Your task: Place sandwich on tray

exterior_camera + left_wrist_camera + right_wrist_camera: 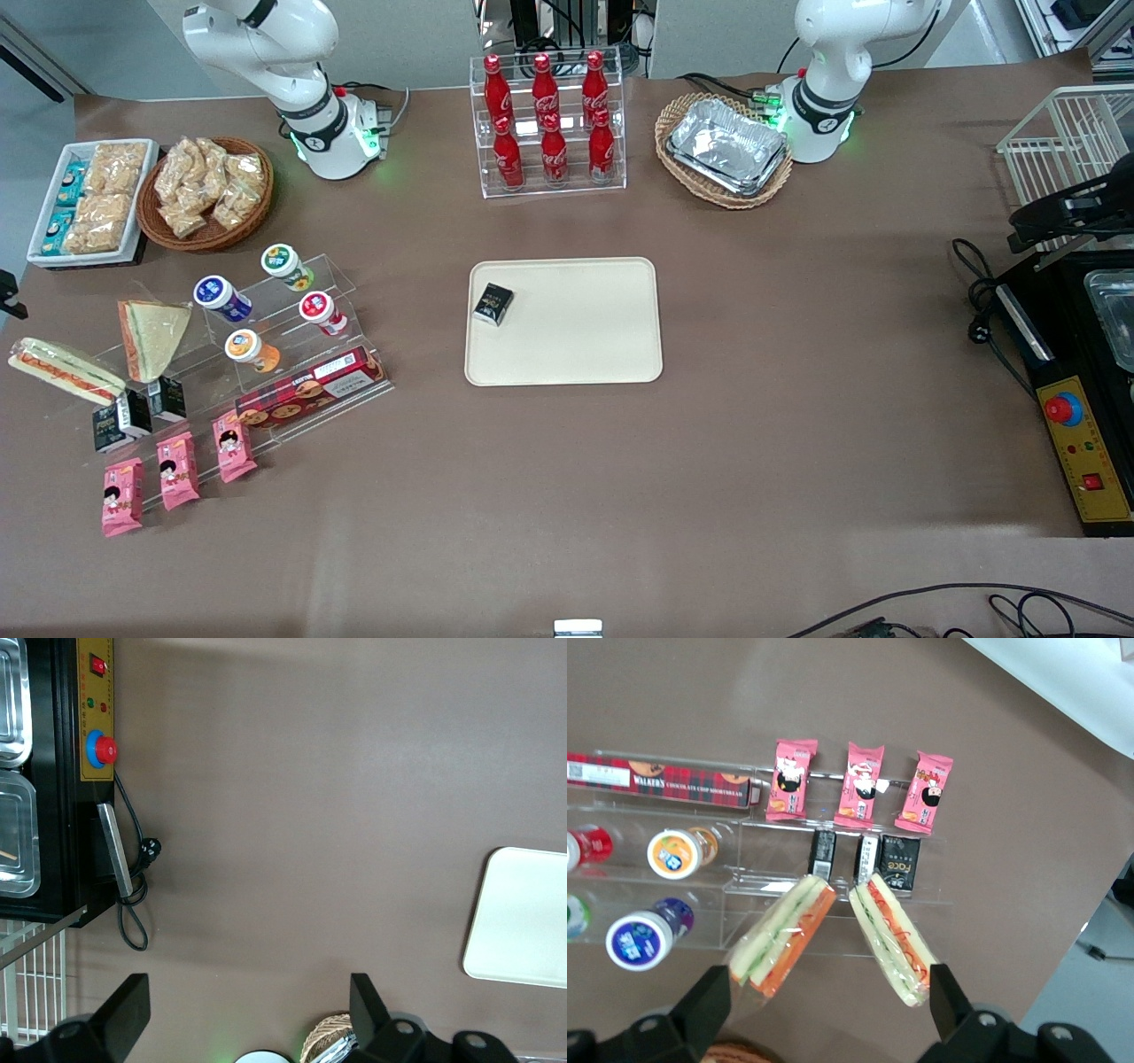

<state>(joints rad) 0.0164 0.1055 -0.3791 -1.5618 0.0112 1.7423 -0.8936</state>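
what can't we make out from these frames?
- Gripper: outside the front view. The right wrist view shows it open above the sandwich, but its height is unclear.
- Black box on the tray: the label is too small to read in the front view.
- Left wrist view: the tray is cut off by the picture's edge.

The gripper hangs above the sandwich on the display steps – well apart from the tray

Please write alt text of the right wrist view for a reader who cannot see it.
The open gripper hangs above two clear-wrapped sandwiches; the sandwich with red-orange filling lies beside the other sandwich. Near them are three pink snack packs and small black cartons.
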